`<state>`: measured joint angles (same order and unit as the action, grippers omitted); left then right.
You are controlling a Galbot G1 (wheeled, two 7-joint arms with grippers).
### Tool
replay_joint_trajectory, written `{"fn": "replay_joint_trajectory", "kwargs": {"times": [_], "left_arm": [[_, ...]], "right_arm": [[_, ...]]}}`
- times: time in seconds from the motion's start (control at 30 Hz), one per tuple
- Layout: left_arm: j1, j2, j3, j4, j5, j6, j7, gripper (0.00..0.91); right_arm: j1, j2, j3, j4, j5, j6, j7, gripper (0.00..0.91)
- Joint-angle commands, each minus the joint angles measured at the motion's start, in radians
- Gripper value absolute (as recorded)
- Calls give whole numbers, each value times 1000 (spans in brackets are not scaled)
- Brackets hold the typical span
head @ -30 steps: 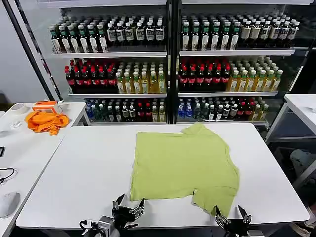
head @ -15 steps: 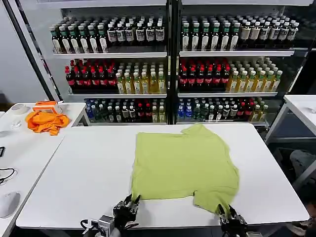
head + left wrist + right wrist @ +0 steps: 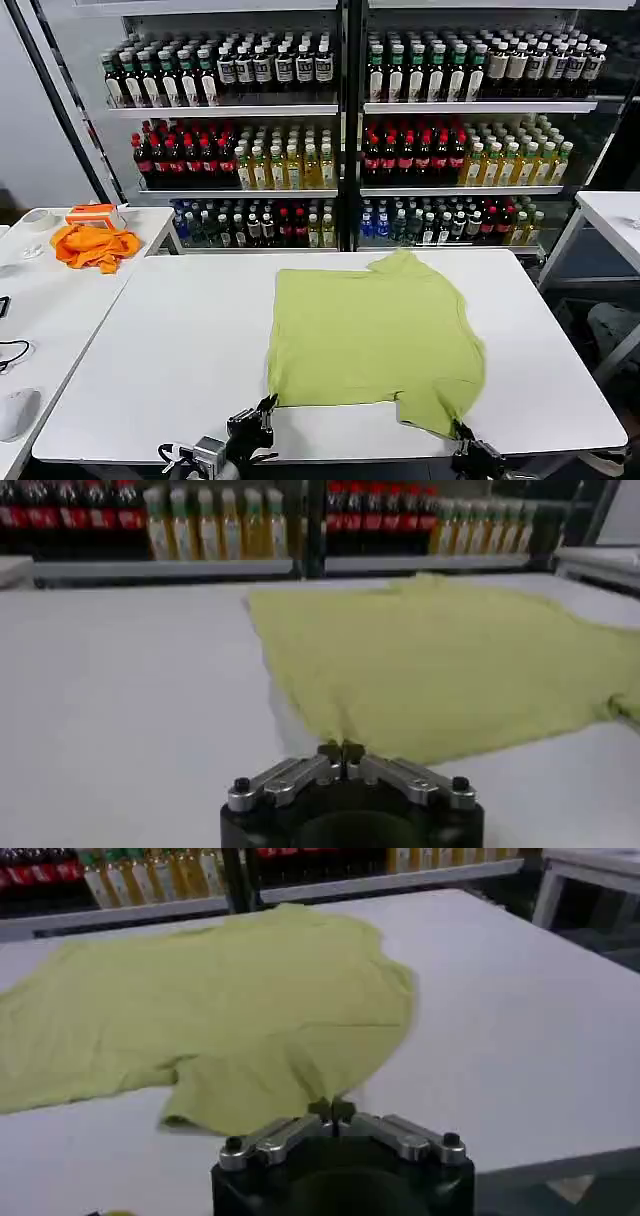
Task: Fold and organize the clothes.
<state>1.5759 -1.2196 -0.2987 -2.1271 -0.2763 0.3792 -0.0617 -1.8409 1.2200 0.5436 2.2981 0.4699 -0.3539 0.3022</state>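
The clothes, a lime T-shirt (image 3: 375, 335), lie spread flat on the white table (image 3: 170, 350), with the neck toward the right. My left gripper (image 3: 268, 404) is at the shirt's near left corner, its fingers shut on the hem. In the left wrist view the fabric (image 3: 450, 660) runs right into the closed left gripper (image 3: 341, 748). At the near right corner my right gripper (image 3: 462, 432) is shut on the hanging corner of fabric. The right wrist view shows the shirt (image 3: 230, 998) tapering down into the pinched right gripper (image 3: 331, 1110).
A bright orange cloth (image 3: 95, 245) and a tape roll (image 3: 38, 218) lie on the side table at the left, with a mouse (image 3: 18, 412) nearer. Shelves of drink bottles (image 3: 340, 130) stand behind. Another white table (image 3: 615, 215) is at the right.
Both grippers were open at the shirt's near edge. They have closed on the fabric at its two near corners and risen a little.
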Motion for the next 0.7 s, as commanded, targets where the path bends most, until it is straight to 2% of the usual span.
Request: {"fn": "replay_joint_trajectory", "kwargs": {"times": [0.03, 0.5, 0.7], "left_arm": [[33, 5, -21, -93, -12, -29, 20, 30], [112, 20, -111, -233, -69, -33, 21, 30], [60, 49, -107, -198, -80, -29, 20, 30]], "right_arm": [[-10, 2, 9, 55, 5, 8, -1, 0], [-67, -34, 99, 183, 26, 7, -2, 0], [46, -76, 103, 140, 73, 2, -7, 0]]}}
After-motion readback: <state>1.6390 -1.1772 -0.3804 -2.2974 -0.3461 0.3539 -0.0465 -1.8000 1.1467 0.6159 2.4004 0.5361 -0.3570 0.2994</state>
